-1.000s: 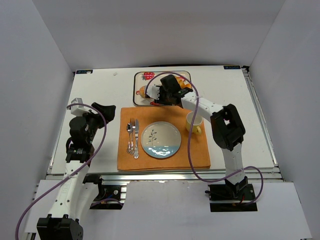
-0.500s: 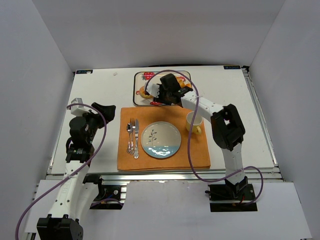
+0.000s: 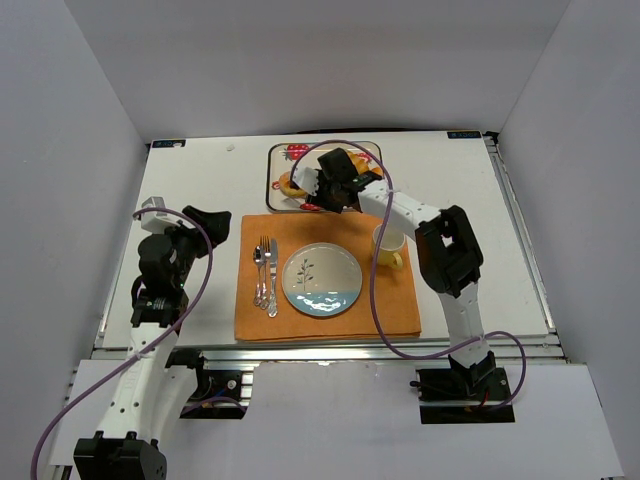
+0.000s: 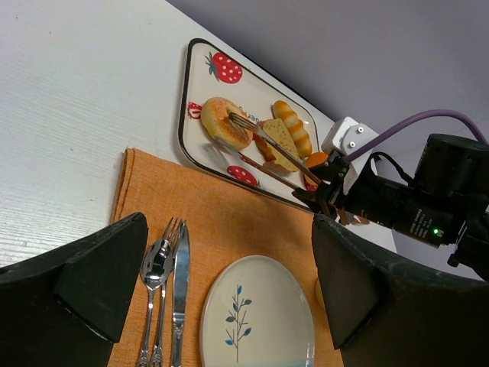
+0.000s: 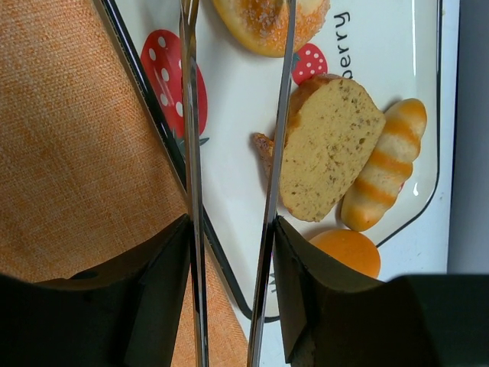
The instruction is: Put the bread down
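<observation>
The bread (image 3: 291, 184) is a small golden-tan ring on the left part of the strawberry tray (image 3: 283, 155). It also shows in the left wrist view (image 4: 225, 122) and at the top of the right wrist view (image 5: 263, 23). My right gripper (image 3: 324, 187) (image 5: 233, 229) is shut on metal tongs (image 4: 276, 150) (image 5: 269, 191). The tongs' arms stand apart and their tips reach the bread, one arm lying across its top. My left gripper (image 3: 196, 226) (image 4: 229, 264) is open and empty, left of the orange placemat.
A toast slice (image 5: 328, 145), a ridged roll (image 5: 382, 164) and an orange round piece (image 5: 348, 252) share the tray. The placemat (image 3: 390, 300) holds a plate (image 3: 292, 288), cutlery (image 3: 266, 275) and a yellow cup (image 3: 388, 245).
My right arm has turned slightly over the tray, keeping the tongs by the bread. The left arm has not moved.
</observation>
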Controlling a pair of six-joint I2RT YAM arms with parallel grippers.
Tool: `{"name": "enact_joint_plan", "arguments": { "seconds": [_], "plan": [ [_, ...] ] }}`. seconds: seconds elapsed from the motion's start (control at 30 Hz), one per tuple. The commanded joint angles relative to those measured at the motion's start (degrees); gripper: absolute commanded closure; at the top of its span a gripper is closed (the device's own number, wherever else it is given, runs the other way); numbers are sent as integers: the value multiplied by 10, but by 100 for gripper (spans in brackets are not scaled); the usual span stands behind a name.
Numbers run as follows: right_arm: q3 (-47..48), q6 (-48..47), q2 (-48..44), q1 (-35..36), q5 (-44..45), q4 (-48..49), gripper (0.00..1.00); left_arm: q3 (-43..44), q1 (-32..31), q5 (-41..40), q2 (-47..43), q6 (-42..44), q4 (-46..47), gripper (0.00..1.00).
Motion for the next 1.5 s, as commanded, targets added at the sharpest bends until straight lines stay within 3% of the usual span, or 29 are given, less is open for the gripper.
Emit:
{"name": "enact_joint_plan", "arguments": {
  "seconds": [0.0, 0.23, 0.47, 0.77, 1.03, 1.23, 1.47],
  "plan": [
    [37, 24, 5, -1, 1, -13, 50, 2, -1, -6, -12, 6, -10, 3],
    [48, 35, 12, -3, -10, -36, 56, 3, -1, -7, -14, 5, -12, 3],
    [55, 45, -2, -13, -31, -46, 86, 5, -1, -7, -14, 5, -12, 3],
    [23, 55, -72, -29, -95, -33, 100, 7, -1, -7, -14, 5, -10, 3],
    [-91, 27, -210, -30, -183, -22, 100, 7, -1, -7, -11, 5, -9, 3],
    [-218, -22, -347, -30, -272, -86, 100, 6, -1, -8, -11, 5, -7, 3],
    [-341, -70, -487, -28, -291, -157, 100, 0, -1, -5, -3, 4, 2, 3]
  ]
}}
